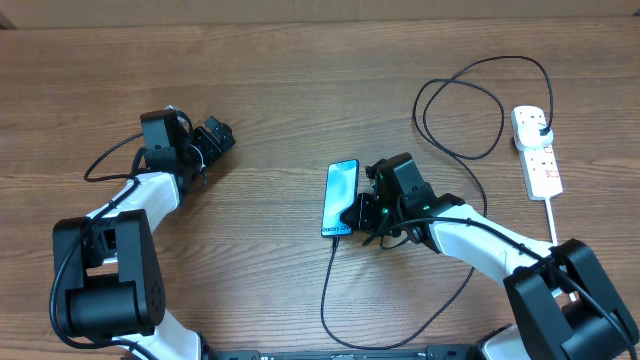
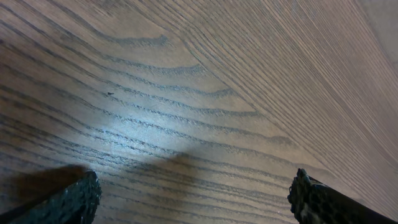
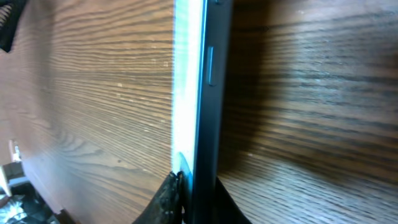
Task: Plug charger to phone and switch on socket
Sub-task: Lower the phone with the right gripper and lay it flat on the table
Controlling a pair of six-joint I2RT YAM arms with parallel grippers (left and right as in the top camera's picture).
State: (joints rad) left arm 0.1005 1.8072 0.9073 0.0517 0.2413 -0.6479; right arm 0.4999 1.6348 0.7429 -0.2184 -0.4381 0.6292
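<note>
The phone (image 1: 340, 193) is held tilted up off the table with its blue-white screen lit. In the right wrist view it shows edge-on (image 3: 208, 93). My right gripper (image 1: 357, 212) is shut on the phone's lower right edge, one finger on each face (image 3: 198, 182). The charger, a thin black cable (image 1: 327, 290), meets the phone's lower edge, loops along the front and back right, and ends in a black plug (image 1: 541, 124) seated in the socket (image 1: 540, 160). My left gripper (image 1: 214, 140) is open and empty at the far left, over bare wood (image 2: 196, 193).
The socket's thick white cord (image 1: 551, 218) runs toward the front right, beside my right arm. A wide loop of the black cable (image 1: 470, 100) lies behind the right arm. The table's far edge runs along the top.
</note>
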